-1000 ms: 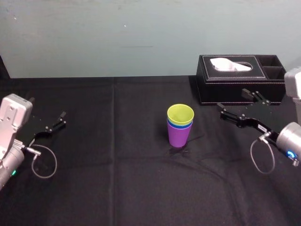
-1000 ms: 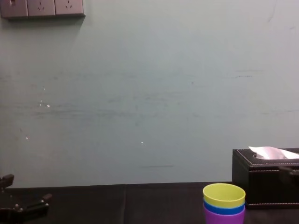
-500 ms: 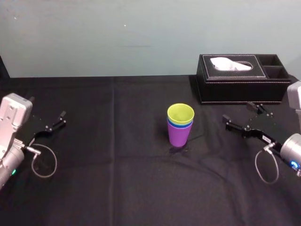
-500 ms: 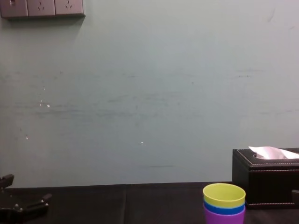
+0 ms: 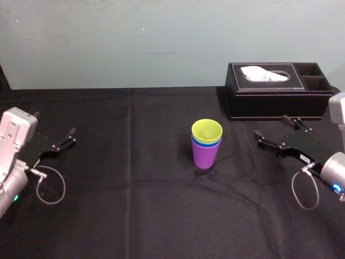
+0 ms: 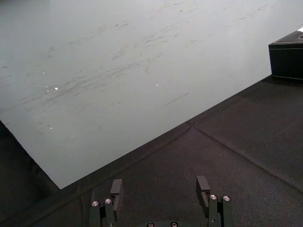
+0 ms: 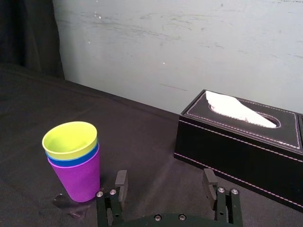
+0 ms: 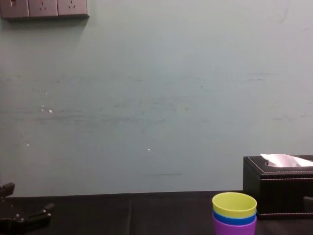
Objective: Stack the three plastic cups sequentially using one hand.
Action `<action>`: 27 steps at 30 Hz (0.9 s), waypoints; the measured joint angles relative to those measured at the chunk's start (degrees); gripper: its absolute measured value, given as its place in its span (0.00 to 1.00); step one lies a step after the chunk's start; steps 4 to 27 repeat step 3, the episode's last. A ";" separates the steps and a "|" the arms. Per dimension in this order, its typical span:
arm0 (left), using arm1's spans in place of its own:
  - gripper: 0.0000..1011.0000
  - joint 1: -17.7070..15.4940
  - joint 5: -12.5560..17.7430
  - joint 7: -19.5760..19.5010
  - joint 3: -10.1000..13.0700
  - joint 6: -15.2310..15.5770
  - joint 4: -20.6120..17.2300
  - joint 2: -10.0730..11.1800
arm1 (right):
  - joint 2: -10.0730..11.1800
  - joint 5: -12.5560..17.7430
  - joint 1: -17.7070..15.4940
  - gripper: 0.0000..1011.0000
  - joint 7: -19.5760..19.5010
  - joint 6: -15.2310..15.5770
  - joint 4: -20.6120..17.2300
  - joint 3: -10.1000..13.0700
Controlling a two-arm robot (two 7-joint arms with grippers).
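Only your right end effector (image 7: 164, 177) is differing from a second ago: it is now sitting lower and farther to the right, drawn back from the front of the black tissue box (image 5: 269, 100), while the cups are keeping their place. The purple cup (image 5: 206, 156) is standing upright near the middle of the tabletop (image 5: 135, 205). The blue cup (image 5: 206, 144) is nesting inside it with just a band of rim showing, and the yellow-green cup (image 5: 207, 131) is nesting on top with its mouth open upward. All three are sitting in one column that is looking straight and settled, so I am judging the stacking as finished, with no cup left standing alone. Your right end effector is hovering well apart from the stack on its right, with its fingers spread and nothing between them. Your left end effector (image 6: 159, 185) is resting parked at the far left of the tabletop, likewise spread and empty. As far as I can judge, you are only needing to bring the right arm to rest.
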 joint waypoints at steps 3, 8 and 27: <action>1.00 0.00 0.00 0.00 0.00 0.00 0.00 0.00 | 0.00 -0.01 0.01 0.99 -0.02 0.02 -0.03 -0.01; 1.00 0.00 0.00 0.00 0.00 0.00 0.00 0.00 | 0.00 -0.01 0.01 0.99 -0.02 0.02 -0.03 -0.01; 1.00 0.00 0.00 0.00 0.00 0.00 0.00 0.00 | 0.00 -0.01 0.01 0.99 -0.02 0.02 -0.03 -0.01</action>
